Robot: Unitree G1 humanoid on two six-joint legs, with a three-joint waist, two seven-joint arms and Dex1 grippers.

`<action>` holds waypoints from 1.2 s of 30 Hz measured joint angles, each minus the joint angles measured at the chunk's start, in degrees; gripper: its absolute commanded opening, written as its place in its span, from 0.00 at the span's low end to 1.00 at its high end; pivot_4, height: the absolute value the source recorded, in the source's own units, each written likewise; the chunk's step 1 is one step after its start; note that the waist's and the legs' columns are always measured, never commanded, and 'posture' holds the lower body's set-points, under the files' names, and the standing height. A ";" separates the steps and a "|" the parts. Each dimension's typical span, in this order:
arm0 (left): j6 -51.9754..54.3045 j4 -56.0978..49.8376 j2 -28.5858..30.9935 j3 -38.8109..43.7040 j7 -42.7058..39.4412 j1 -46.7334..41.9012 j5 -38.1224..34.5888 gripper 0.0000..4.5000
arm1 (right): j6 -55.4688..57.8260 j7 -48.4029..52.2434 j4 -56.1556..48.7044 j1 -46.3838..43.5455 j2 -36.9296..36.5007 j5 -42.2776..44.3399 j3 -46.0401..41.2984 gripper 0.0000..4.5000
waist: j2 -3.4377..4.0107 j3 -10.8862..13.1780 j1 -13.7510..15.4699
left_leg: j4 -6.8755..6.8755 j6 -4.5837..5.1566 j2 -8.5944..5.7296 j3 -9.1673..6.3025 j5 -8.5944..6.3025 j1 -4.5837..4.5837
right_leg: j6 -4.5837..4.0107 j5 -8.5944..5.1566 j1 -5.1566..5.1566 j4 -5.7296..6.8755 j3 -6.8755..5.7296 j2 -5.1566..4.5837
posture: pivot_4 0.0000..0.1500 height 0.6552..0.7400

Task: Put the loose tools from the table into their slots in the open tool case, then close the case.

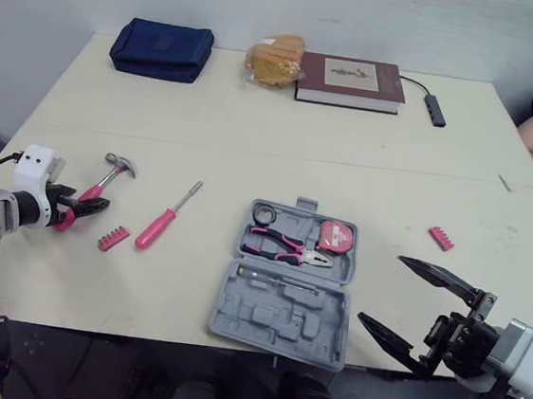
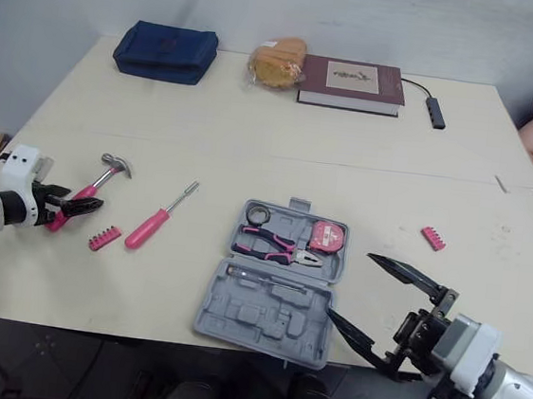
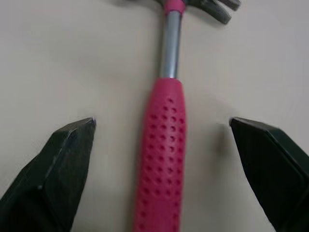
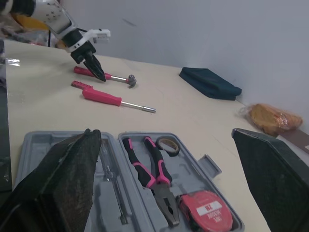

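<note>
Lying on the table well left of the open tool case (image 1: 273, 316), hammer (image 3: 161, 169): pink grip sits between the left gripper's (image 1: 83, 207) 2 wide-spread fingers, neither touching. Risk: closing this far from the steel head may let it droop or twist, missing its slot. Right gripper (image 1: 381, 288), jaws wide, hangs beside the case.

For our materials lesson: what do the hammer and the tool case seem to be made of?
The hammer has a dimpled, matt pink grip, probably rubbery plastic, and a glossy grey shaft, likely steel. The tool case looks like matt grey moulded plastic, with shaped recesses.
</note>
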 measured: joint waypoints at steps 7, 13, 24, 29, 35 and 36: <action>-1.72 4.07 0.67 -2.71 -2.76 -2.46 4.16 0.52 | 0.08 -0.01 -0.03 -0.01 0.09 -0.89 0.65 1.00 | 0.06 -0.04 -0.01 | 0.21 0.02 0.02 0.04 0.00 0.03 | 0.00 0.00 0.01 0.19 0.12 -0.13 | 1.00 1.00; -4.19 6.25 0.51 -1.58 -4.44 -2.45 4.31 0.12 | -1.80 0.94 -0.06 3.40 0.67 -2.22 0.64 1.00 | 0.12 -0.10 0.03 | 0.27 0.05 0.02 0.08 -0.02 0.03 | 0.01 0.01 0.01 0.19 0.15 -0.16 | 1.00 1.00; -14.48 -16.54 -4.84 7.36 -18.20 7.20 -9.46 0.12 | -10.42 3.04 6.71 7.00 1.27 -6.84 -2.86 1.00 | -0.41 0.13 0.18 | 0.68 0.02 0.05 -0.45 -0.07 -0.58 | 0.03 0.06 -0.05 -0.01 0.23 -0.29 | 1.00 1.00; -11.32 -34.75 -8.10 3.42 -24.53 8.37 -15.77 0.12 | -12.33 4.85 9.28 10.52 0.69 -5.90 -6.83 1.00 | -0.35 0.16 0.05 | 0.68 0.03 0.06 -0.46 -0.08 -0.56 | 0.04 0.06 0.01 -0.06 0.18 -0.11 | 1.00 1.00; -4.75 -48.85 -8.84 -12.20 -30.30 7.87 -15.33 0.12 | -9.91 4.62 7.62 14.45 -0.41 -4.21 -9.95 1.00 | -0.26 0.22 -0.14 | 0.68 -0.02 0.11 -0.33 -0.04 -0.33 | 0.01 0.04 0.10 -0.04 0.35 -0.04 | 1.00 1.00; -3.24 -50.12 -8.84 -14.39 -30.46 7.07 -15.00 0.12 | -9.53 4.43 7.20 15.54 -0.36 -4.21 -10.15 1.00 | -0.23 0.24 0.04 | 0.68 -0.03 0.13 -0.34 -0.04 -0.33 | -0.03 0.02 0.09 -0.06 0.35 -0.04 | 1.00 1.00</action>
